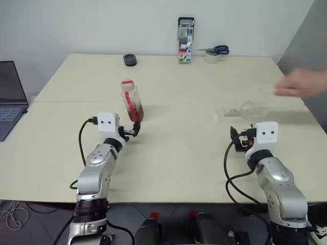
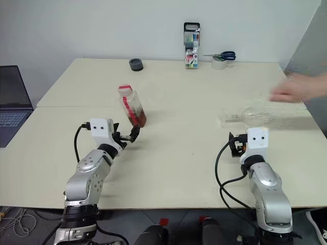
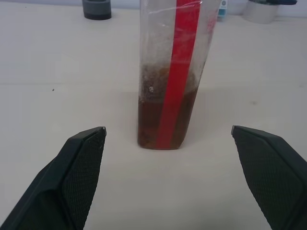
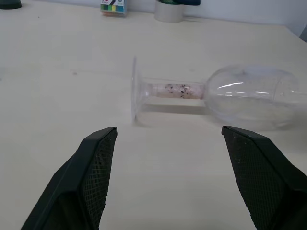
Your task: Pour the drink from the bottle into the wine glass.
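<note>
The bottle [image 1: 132,102] stands on the table [image 1: 179,153], clear plastic with a red label strip and a pale cap. The reddish-brown drink [image 3: 151,120] fills its lower part. My left gripper [image 1: 135,128] is just in front of the bottle's base, open, its fingers [image 3: 81,163] spread wider than the bottle and not touching it. The wine glass [image 1: 246,111] lies on its side to the right, foot toward the middle of the table. My right gripper [image 1: 236,139] is open a little short of the glass [image 4: 240,96], with nothing between its fingers [image 4: 96,163].
A person's hand [image 1: 301,84] hovers over the table's right side, beyond the glass. At the far edge are a black tape roll [image 1: 130,59], a marker pack [image 1: 185,41], and scissors on a tape roll [image 1: 214,53]. A laptop [image 1: 10,97] is off the left side.
</note>
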